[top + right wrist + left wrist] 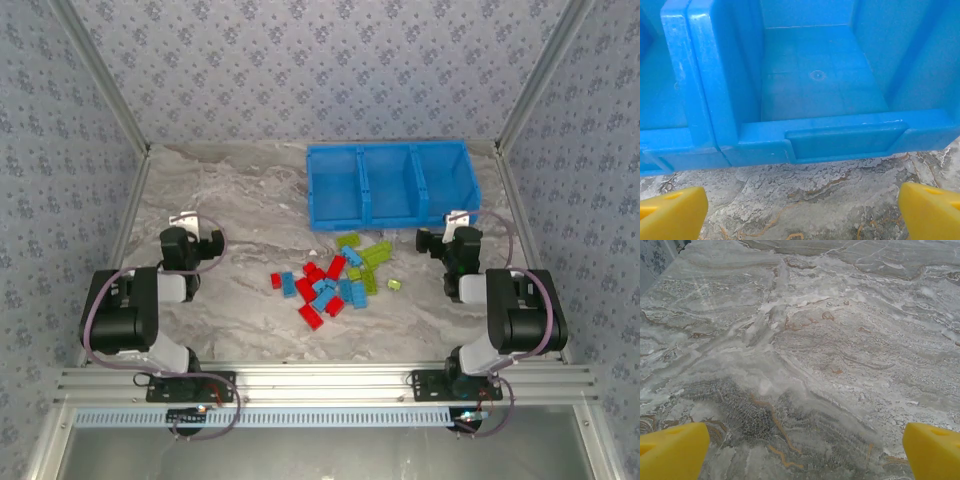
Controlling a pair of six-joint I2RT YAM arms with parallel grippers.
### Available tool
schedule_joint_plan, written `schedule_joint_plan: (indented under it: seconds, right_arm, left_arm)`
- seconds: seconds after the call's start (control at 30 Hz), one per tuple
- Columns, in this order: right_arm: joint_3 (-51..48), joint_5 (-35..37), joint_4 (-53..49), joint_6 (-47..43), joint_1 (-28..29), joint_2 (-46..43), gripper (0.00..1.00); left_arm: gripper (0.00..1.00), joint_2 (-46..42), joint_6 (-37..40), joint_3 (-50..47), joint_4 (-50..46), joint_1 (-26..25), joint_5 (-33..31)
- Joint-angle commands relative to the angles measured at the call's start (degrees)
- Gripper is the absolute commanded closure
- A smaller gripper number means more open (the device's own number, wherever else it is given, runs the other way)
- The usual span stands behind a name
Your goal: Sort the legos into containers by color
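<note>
While both arms rest at near edge: left gripper [188, 222] over bare table [230, 180], left of bricks, jaws spread wide, nothing held. Right gripper [458, 225] likewise released, empty, just before right compartment of containers [386, 151].

Mid-table: legos [335, 275] in loose heap, red, light blue and yellow-green mixed, several touching.

Handling, judged: bricks light, rigid, smooth-sided; likely to skid if nudged. Grip across long side walls, one brick per pick, outliers first.

Far right: three compartments, no bricks visible inside.
</note>
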Motion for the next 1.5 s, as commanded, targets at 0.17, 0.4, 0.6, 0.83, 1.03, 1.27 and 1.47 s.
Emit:
schedule_joint_plan:
  seconds: [0.17,0.4,0.6,0.83,1.03,1.27,1.47]
  right_arm:
    - [1.08,-0.58,-0.04,-0.96,-0.41,-0.19,0.0]
    - [1.09,-0.96,0.01,-0.78,-0.59,-0.22,0.0]
    - [0.77,-1.06,0.65,-0.65,-0.75,-0.5,0.0]
    - [10.89,8.45,-37.94,12.6,1.04,-23.35,0.0]
    - [19.42,-0.61,-69.02,27.82,3.25,-34.67,0.0]
    - [25.05,-9.08,-86.1,28.87,13.75,-32.68,0.0]
    - [26.56,-4.32,-88.13,28.88,20.71,-25.11,0.0]
  left_arm:
    - [0.01,-0.35,-0.11,1.06,1.28,-0.47,0.27]
    - [0.01,-0.35,-0.08,1.01,1.28,-0.48,0.23]
    - [0.01,-0.33,-0.11,0.97,1.28,-0.51,0.23]
    - [0.01,-4.68,0.4,2.02,-4.16,-1.35,-1.63]
    - [0.01,-19.26,2.53,2.18,-16.74,-7.29,-5.64]
    - [0.01,-36.67,-2.25,11.54,-43.34,-21.51,-5.21]
    - [0.01,-43.12,-3.97,22.04,-63.88,-40.07,-5.22]
